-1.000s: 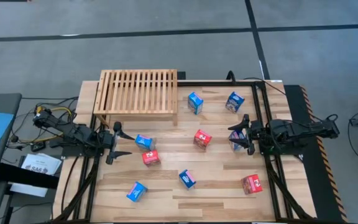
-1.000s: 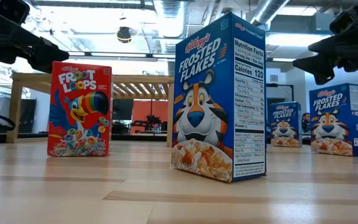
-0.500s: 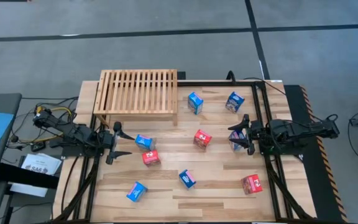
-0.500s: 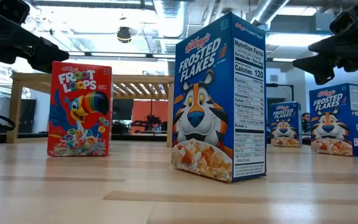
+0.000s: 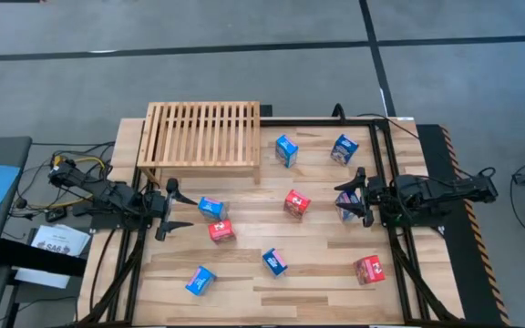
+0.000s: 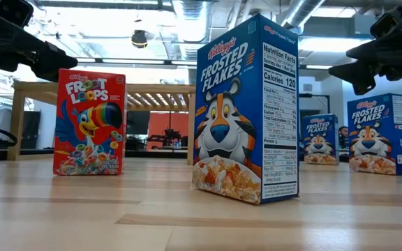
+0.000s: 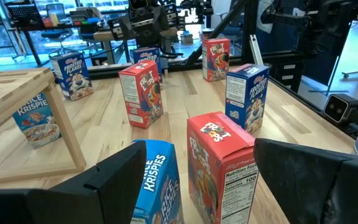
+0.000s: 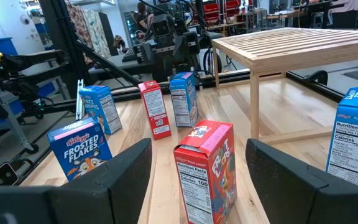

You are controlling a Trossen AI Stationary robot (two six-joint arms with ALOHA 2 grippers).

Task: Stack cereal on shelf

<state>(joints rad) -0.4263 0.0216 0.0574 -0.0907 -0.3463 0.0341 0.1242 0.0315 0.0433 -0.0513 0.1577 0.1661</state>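
Note:
Nine small cereal boxes stand upright on their bottoms on the plank table; none is on the slatted light-wood shelf [image 5: 203,135] at the far left. My left gripper [image 5: 176,208] hovers open at the table's left. A blue box [image 5: 211,209] and a red box [image 5: 221,230] stand just ahead of it, and show between its fingers as the blue box [image 7: 157,180] and the red box [image 7: 222,162]. My right gripper [image 5: 361,196] hovers open at the right, above a blue Frosted Flakes box [image 5: 347,205]. It faces a red box [image 8: 205,165] farther off.
Other boxes stand scattered: two blue ones [image 5: 286,150] [image 5: 344,148] at the far right, and blue ones [image 5: 274,261] [image 5: 200,280] and a red one [image 5: 369,269] near the front edge. A black frame rail [image 5: 386,164] runs along the table's sides. The shelf top [image 8: 303,37] is bare.

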